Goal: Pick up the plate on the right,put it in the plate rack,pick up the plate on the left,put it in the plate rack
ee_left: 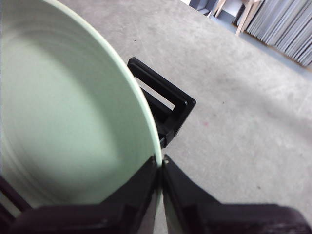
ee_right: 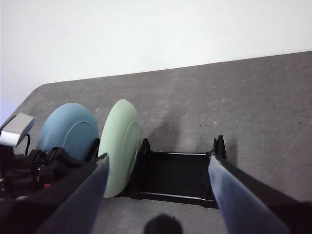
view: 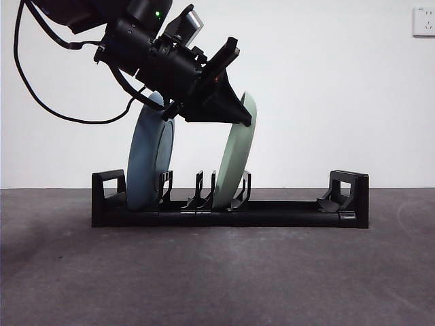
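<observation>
- Gripping the top rim of the green plate (view: 234,159), the left gripper (view: 238,117) is reaching down from above the rack (view: 231,214); in the left wrist view its two black jaws are pressing together on the thin pale edge of that plate (ee_left: 73,112), one jaw on each face.
- The green plate is standing on edge in the rack, roughly at the rack's middle, leaning a little toward the rack's far handle (view: 350,190) — its foot is sitting between the upright prongs (view: 204,187).
- The blue plate (view: 149,159) is standing on edge too, in a slot close to the rack's other handle (view: 109,187), apart from the green plate, with a pair of prongs between them.
- The rack is lying long and low on the dark grey table (view: 217,278), a blocky handle rising at each end; the stretch between the green plate and the far handle is holding no plate.
- The right gripper (ee_right: 156,195) is hanging well back from the rack, looking down along it — its jaws are spread wide apart, holding nothing, with the rack's open end (ee_right: 180,178) showing between them.
- From that right wrist view the green plate (ee_right: 121,146) is showing nearer than the blue plate (ee_right: 68,134), both upright in the rack, and the left arm (ee_right: 34,168) is coming in beside them.
- In the left wrist view one rack handle (ee_left: 163,105) is showing just behind the green plate's rim.
- A white wall (view: 326,81) is filling the background behind the rack, with a socket (view: 423,20) high on it.
</observation>
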